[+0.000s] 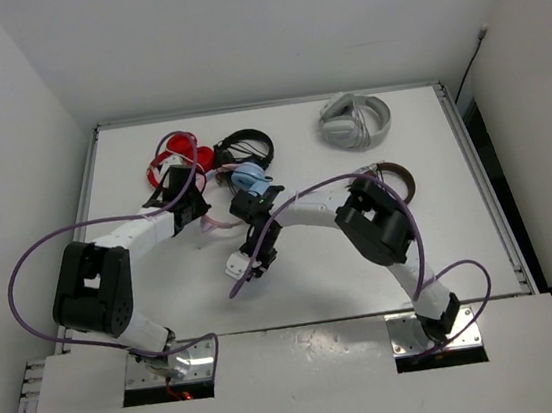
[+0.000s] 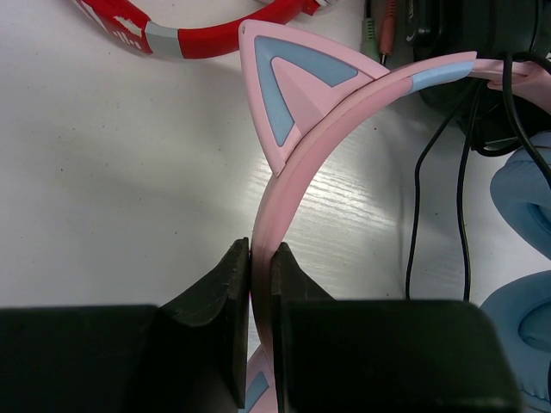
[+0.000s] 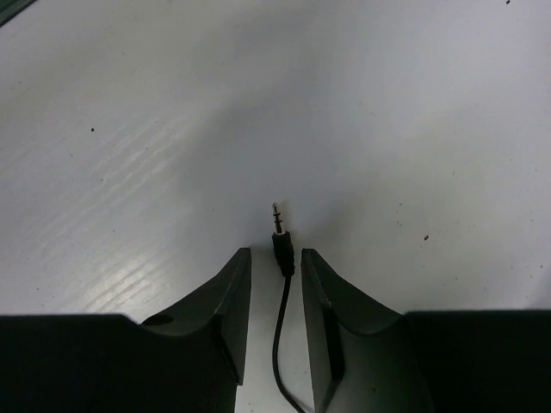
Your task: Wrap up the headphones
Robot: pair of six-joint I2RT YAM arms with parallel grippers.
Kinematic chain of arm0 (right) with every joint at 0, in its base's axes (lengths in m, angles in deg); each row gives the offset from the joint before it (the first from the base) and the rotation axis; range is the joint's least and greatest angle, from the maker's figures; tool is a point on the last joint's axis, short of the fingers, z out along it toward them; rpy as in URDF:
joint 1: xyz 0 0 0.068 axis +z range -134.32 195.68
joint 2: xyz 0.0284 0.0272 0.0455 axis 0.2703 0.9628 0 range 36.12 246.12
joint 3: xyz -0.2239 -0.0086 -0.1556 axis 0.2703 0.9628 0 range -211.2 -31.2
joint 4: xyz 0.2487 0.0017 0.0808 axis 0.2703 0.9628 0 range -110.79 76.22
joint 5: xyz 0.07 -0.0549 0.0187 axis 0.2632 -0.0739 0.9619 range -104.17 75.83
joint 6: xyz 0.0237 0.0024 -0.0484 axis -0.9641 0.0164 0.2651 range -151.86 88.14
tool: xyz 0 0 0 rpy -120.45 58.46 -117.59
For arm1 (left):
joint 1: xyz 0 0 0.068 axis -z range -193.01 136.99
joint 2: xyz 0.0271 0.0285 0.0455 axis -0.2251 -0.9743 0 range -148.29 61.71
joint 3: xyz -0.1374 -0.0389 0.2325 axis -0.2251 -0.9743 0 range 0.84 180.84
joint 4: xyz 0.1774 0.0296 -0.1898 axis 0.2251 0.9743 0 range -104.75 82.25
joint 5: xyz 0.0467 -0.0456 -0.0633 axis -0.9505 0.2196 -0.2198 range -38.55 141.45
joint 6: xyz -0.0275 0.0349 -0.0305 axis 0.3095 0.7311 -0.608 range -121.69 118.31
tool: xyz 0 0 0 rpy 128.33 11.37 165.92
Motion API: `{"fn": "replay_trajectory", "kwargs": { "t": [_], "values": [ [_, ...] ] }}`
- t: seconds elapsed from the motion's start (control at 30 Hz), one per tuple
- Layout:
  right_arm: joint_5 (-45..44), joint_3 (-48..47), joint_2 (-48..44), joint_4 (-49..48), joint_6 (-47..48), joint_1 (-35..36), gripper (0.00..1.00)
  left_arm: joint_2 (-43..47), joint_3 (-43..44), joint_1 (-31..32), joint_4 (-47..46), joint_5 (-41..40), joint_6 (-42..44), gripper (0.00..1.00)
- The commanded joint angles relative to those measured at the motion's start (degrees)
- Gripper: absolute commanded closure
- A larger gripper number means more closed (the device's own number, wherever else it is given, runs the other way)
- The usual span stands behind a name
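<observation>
The headphones lie mid-table, with a light blue ear cup (image 1: 248, 178) showing beside my left gripper (image 1: 186, 192). In the left wrist view the pink headband (image 2: 297, 159) with its cat ear (image 2: 284, 86) runs straight between the jaws, and my left gripper (image 2: 260, 258) is shut on it. The blue ear cups (image 2: 521, 194) and loops of thin black cable (image 2: 413, 224) lie to the right. My right gripper (image 3: 275, 253) is low over the bare table, open, with the cable's jack plug (image 3: 282, 243) lying between its fingertips and touching neither one. The right gripper (image 1: 260, 262) sits in front of the headphones.
A red pair (image 1: 177, 153) and a black pair (image 1: 246, 150) lie just behind the headphones, close to my left gripper. A grey pair (image 1: 356, 121) sits at the back right and a dark brown pair (image 1: 394, 180) by the right arm. Purple arm cables loop over both sides.
</observation>
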Motion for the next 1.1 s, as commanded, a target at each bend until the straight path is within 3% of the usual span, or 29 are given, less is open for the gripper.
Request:
{"fn": "replay_trajectory", "kwargs": {
  "t": [0.0, 0.5, 0.63, 0.8, 0.97, 1.07],
  "values": [
    [2.1, -4.7, 2.7, 4.2, 1.4, 0.4, 0.7, 0.6, 0.4, 1.0, -4.5, 0.8, -0.7, 1.0],
    [-3.6, -6.3, 5.5, 9.8, 1.4, 1.5, 0.79, 0.6, 0.4, 1.0, -4.5, 0.8, -0.7, 1.0],
    [-5.3, -9.4, 8.6, 15.3, 1.4, 2.5, 0.82, 1.1, -0.1, 1.0, -4.5, 0.8, -0.1, 1.0],
    [-5.9, -10.0, 9.8, 15.8, 1.4, 2.5, 0.96, 1.6, -0.6, 1.0, -4.5, 0.8, 0.4, 1.0],
    [0.1, -9.5, 5.5, 11.6, -2.1, 1.8, 1.0, 2.1, -0.6, 1.6, -4.5, 0.8, 0.4, 1.0],
    [5.2, -9.0, 0.5, 7.8, -9.3, 0.7, 1.0, 2.7, -1.3, 1.6, -4.5, 0.2, 0.4, 1.0]
  ]
}}
